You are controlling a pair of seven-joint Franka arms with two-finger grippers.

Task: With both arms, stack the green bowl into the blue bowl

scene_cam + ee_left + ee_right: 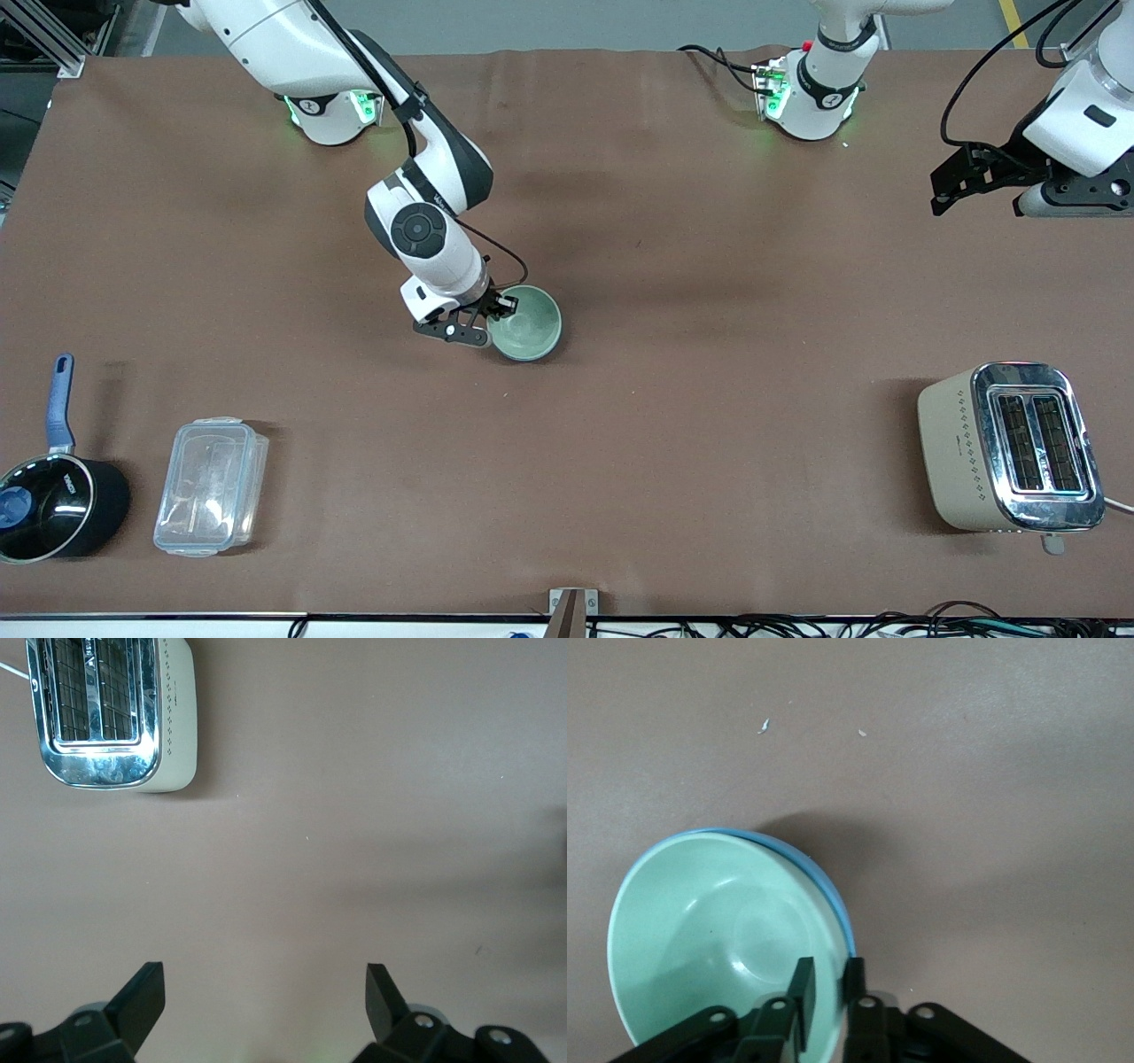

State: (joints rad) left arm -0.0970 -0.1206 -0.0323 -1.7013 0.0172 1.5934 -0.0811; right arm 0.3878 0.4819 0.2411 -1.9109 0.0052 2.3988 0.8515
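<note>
The green bowl [529, 321] [718, 939] sits nested in the blue bowl near the table's middle. Only a thin crescent of the blue bowl's rim [829, 890] shows around it in the right wrist view. My right gripper [499, 310] [827, 981] is at the rim on the side toward the right arm's end. One finger is inside the green bowl, the other is outside the blue rim, and they are opening at the rim. My left gripper [948, 186] [266, 992] is open and empty, held above bare table at the left arm's end, where that arm waits.
A beige and chrome toaster [1010, 447] [106, 713] stands near the front camera at the left arm's end. A black saucepan with a blue handle [53, 505] and a clear plastic box [211, 486] sit near the front camera at the right arm's end.
</note>
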